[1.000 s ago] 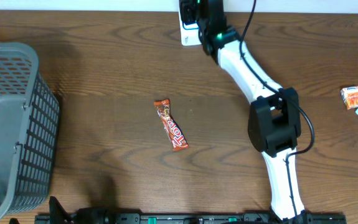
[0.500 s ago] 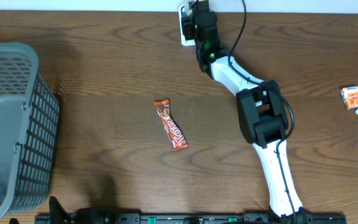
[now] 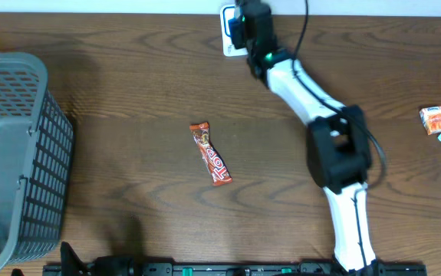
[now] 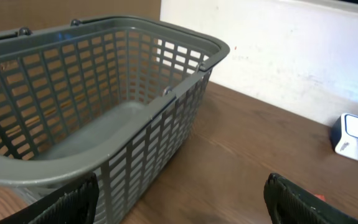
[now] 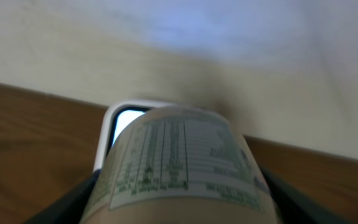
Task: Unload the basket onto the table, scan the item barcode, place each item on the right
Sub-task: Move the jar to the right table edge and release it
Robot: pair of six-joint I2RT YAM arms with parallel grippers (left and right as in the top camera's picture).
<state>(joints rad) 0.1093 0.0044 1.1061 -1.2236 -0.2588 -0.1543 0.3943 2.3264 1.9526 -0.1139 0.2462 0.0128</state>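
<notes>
right pincer grips a can before the scanner at 12 o'clock; if its barcode faces away, no read. left pincer wide.

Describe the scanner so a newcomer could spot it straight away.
Look along the table's far edge, by the white wall, about midway. The scanner is the small white box with a pale window, where the right gripper holds a labelled container. Unlike the candy bar and packets, it stands upright, plain white.
</notes>
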